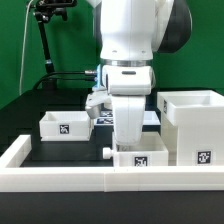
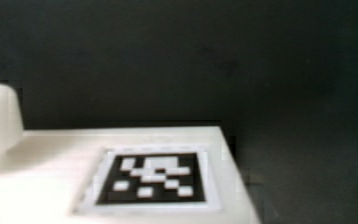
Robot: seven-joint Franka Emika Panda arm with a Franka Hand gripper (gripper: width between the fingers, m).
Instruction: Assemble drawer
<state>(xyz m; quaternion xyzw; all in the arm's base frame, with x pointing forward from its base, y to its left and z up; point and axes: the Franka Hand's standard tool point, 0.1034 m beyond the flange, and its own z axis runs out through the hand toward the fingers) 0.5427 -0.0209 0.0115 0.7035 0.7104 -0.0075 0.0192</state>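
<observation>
Near the front wall (image 1: pixel 60 178), just under my gripper (image 1: pixel 129 141), one drawer tray (image 1: pixel 142 160) lies lengthwise across the scene, knob (image 1: pixel 107 152) toward the exterior view's left, the tall shell (image 1: pixel 196 125) beside it on the right; whether my fingers are apart I cannot tell.

This looks like a robot lab, a room made for tests. A big white robot arm (image 1: pixel 130 45) reaches down over a black table (image 1: pixel 60 150). A low white wall (image 1: pixel 60 180) runs along the table's edge, like a fence around a play area. Behind the table hangs a plain green backdrop (image 1: pixel 18 70). At the exterior view's left a black stand (image 1: pixel 45 45) rises with some gear on top, too dark to make out. A small white plastic tray (image 1: pixel 52 122) and a tall white shell (image 1: pixel 190 115) sit on the table, and they carry black-and-white square tags (image 1: pixel 62 128). Such tags, the black table and the robot all fit a lab, not a home
</observation>
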